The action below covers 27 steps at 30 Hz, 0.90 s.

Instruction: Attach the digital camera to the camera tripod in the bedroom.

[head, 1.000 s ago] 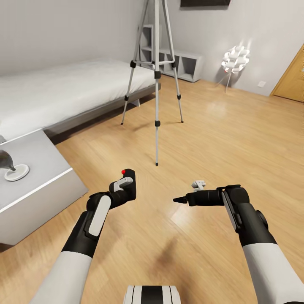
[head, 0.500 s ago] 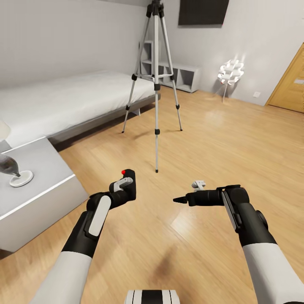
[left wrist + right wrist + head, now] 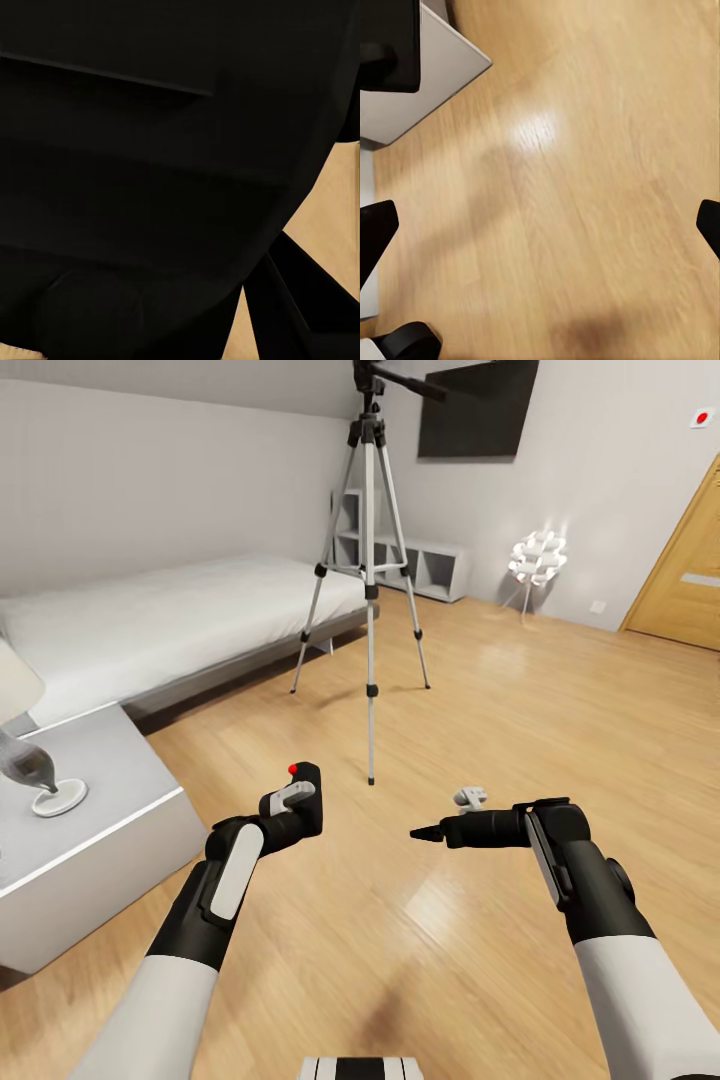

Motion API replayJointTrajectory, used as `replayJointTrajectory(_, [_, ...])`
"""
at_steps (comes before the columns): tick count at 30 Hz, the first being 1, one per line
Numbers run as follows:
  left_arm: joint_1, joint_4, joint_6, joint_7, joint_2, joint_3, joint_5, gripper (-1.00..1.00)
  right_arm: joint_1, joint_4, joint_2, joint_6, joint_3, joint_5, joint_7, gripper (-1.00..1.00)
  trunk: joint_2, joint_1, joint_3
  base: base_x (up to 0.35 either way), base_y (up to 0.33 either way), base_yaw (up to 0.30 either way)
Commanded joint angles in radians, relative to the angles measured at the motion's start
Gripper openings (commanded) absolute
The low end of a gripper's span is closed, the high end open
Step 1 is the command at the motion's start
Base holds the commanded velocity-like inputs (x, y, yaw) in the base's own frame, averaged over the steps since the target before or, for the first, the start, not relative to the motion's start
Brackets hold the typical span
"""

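We see our left gripper (image 3: 296,808) clamped on the digital camera (image 3: 303,792), red dot up, the camera tripod (image 3: 369,575) standing on the wood floor (image 3: 520,700) well beyond it, and our right gripper (image 3: 425,833) empty, fingers spread.

Open wood floor (image 3: 520,690) lies between the two arms and the camera tripod (image 3: 369,575), which stands straight ahead with its three legs spread and its nearest foot planted on the boards just beyond the left tool (image 3: 296,807). That tool carries the digital camera (image 3: 303,796), and its wrist view is blocked by the black body. The low bed (image 3: 150,625) closes off the left side behind the tripod, and the grey bedside table with a lamp crowds the left arm. To the right the floor runs clear toward the wooden door (image 3: 680,575).
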<state>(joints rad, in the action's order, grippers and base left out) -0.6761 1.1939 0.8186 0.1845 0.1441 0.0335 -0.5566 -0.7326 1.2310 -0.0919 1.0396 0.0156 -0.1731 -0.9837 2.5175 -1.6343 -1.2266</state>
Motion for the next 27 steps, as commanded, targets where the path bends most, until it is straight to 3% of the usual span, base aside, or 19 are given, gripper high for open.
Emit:
replayJointTrajectory(1, [0.000,0.001,0.004,0.006,0.000,0.000,-0.009,-1.00,-0.001,0.001,0.000,0.004,0.001,-0.011,-0.010,1.00,0.000,0.001,0.003,0.000,0.000,0.000])
replayJointTrajectory(27, [0.000,-0.002,0.002,0.007,0.000,0.000,-0.009,-1.00,-0.001,0.001,0.001,0.004,0.000,-0.010,-0.010,1.00,-0.006,0.012,0.104,0.000,0.000,0.000])
